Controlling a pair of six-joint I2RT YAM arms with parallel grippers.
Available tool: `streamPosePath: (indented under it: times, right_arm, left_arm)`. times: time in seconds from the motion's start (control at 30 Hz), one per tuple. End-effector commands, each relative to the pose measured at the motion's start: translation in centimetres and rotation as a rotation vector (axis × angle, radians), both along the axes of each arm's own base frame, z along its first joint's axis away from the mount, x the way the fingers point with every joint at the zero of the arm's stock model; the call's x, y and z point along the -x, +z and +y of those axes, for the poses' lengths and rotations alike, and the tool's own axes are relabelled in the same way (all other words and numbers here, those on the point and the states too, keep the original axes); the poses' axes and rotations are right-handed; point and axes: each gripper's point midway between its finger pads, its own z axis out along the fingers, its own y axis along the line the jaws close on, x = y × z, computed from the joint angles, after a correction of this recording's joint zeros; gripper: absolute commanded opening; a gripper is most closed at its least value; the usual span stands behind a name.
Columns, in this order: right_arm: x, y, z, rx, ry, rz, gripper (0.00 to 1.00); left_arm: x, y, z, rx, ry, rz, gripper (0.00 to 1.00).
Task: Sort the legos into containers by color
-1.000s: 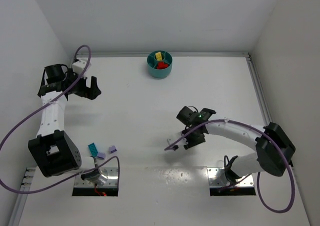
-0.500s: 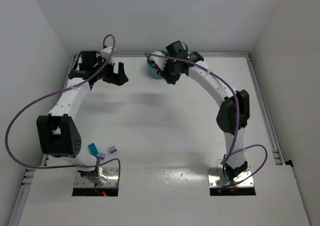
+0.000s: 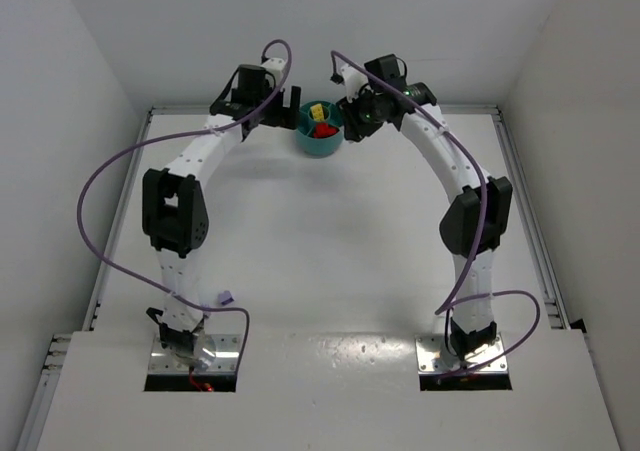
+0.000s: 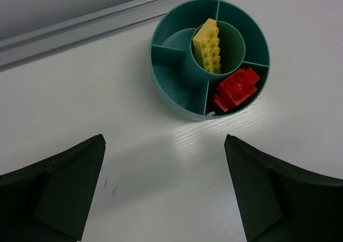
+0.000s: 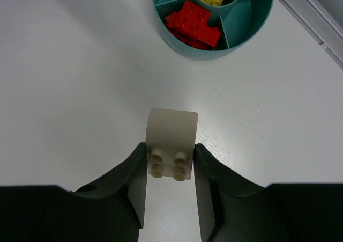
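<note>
The right arm has swung out from near its base to the far end of the counter (image 3: 320,241), the left has moved in from the far left, and both now flank the bowl (image 4: 174,89), the left one on its left, the right one on its right.

My left pincer (image 4: 163,145) stands spread as wide as it goes, with nothing between its fingers, only bare counter just short of the bowl. Back by the left base one small purple brick (image 3: 224,297) waits on the counter, close to others that the left arm now hides.

In the bowl, a yellow brick (image 4: 208,44) leans in the central ring and red bricks (image 4: 236,89) fill one outer compartment. The compartments on the left look empty.

My right pincer (image 5: 170,145) is partly closed on a pale brick (image 5: 171,129), pinched by its two flat sides, studs toward the camera and rounded end pointing ahead. It hangs over counter just short of the bowl.

I judge the brick light, rigid and slick, so a side grip like this suits it, though it could twist. The bowl looks light too and could slide if nudged. The compartments are narrow, and my left pincer sits close enough to crowd the drop.
</note>
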Motion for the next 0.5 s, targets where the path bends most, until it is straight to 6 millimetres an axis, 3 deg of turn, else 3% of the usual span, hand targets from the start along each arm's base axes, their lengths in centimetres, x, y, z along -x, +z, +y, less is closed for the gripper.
streamPosePath:
  times: [0.0, 0.03, 0.17, 0.2, 0.3, 0.47]
  right_arm:
    - [-1.1, 3.6, -0.2, -0.127, -0.079, -0.033, 0.0]
    - [-1.2, 3.7, -0.1, -0.137, -0.086, -0.037, 0.0]
    - [-1.8, 4.6, -0.8, -0.176, -0.123, -0.045, 0.0]
    - [-2.1, 4.7, -1.1, -0.186, -0.138, -0.049, 0.0]
    - [-2.4, 4.9, -1.4, -0.202, -0.144, -0.053, 0.0]
    - [-3.1, 5.5, -0.7, -0.228, -0.132, -0.062, 0.0]
  left_arm:
    - [-2.2, 1.0, 0.7, -0.028, 0.115, -0.05, 1.0]
    - [-2.7, 0.0, 0.7, -0.037, 0.123, -0.037, 1.0]
    - [-3.7, -0.9, 0.0, -0.064, 0.135, -0.045, 1.0]
    - [-4.0, -0.3, 0.2, -0.068, 0.153, -0.06, 1.0]
    - [-4.3, -1.9, -0.1, -0.095, 0.156, -0.044, 1.0]
    - [-4.9, -2.8, -0.4, -0.115, 0.163, -0.047, 1.0]
